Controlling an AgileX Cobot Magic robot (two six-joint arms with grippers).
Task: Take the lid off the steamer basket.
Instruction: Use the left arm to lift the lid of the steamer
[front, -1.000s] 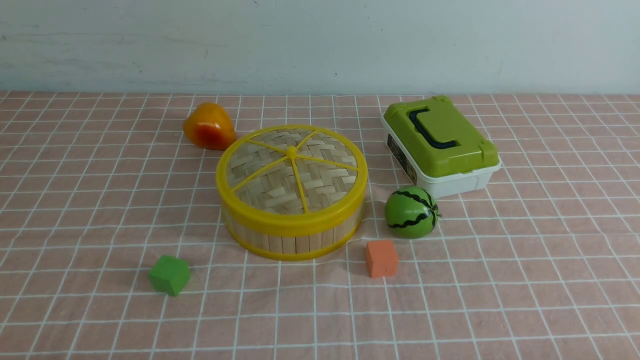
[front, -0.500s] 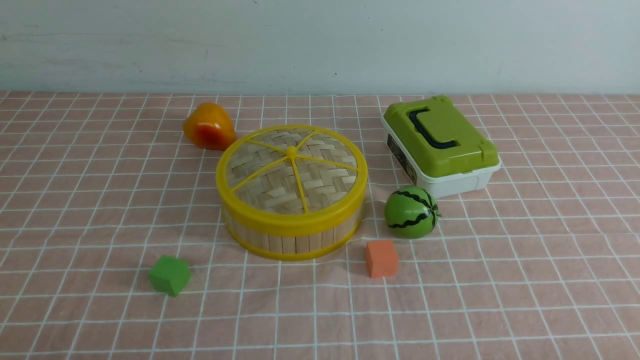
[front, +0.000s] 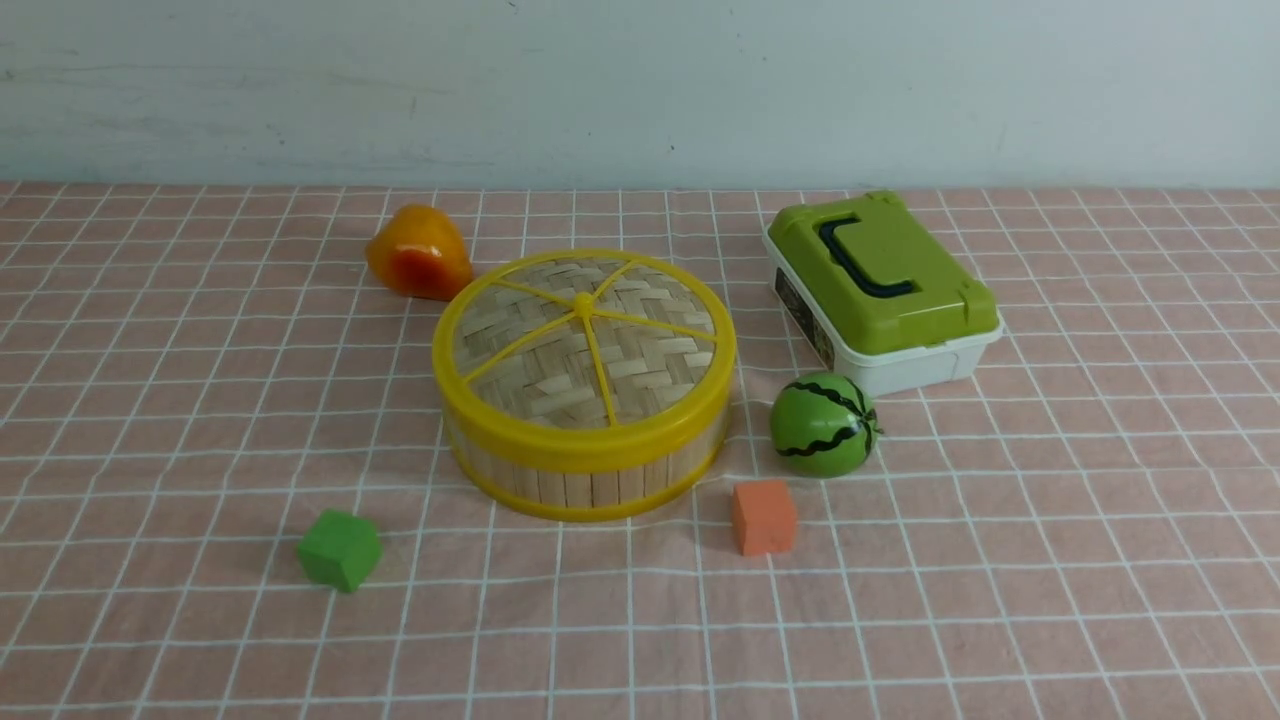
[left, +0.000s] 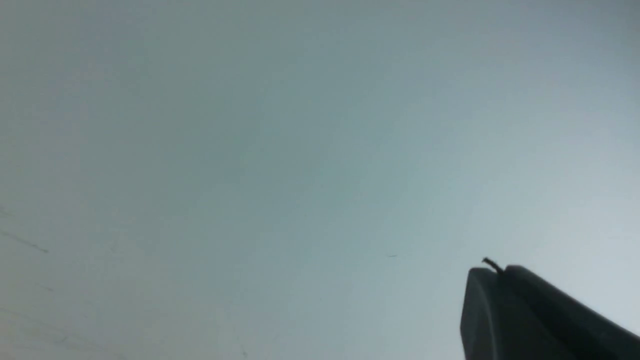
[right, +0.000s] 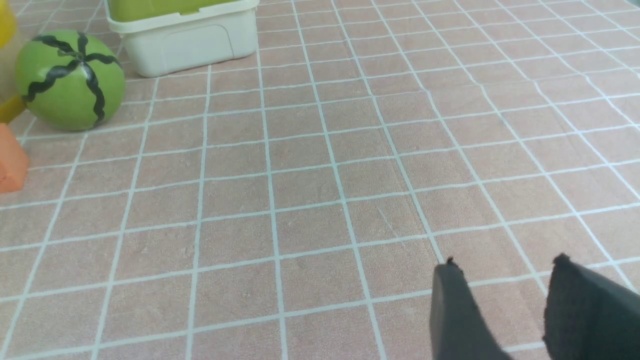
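Note:
The steamer basket stands mid-table in the front view, with bamboo-slat walls and yellow rims. The lid, woven bamboo with yellow spokes and a centre knob, sits on it. Neither gripper shows in the front view. In the left wrist view my left gripper faces a bare grey wall, its fingers pressed together on nothing. In the right wrist view my right gripper is open and empty above the checked cloth, well right of the basket, of which only a yellow edge shows.
An orange-yellow toy fruit lies behind the basket's left. A toy watermelon and an orange cube sit to its right. A white box with a green lid stands back right. A green cube is front left.

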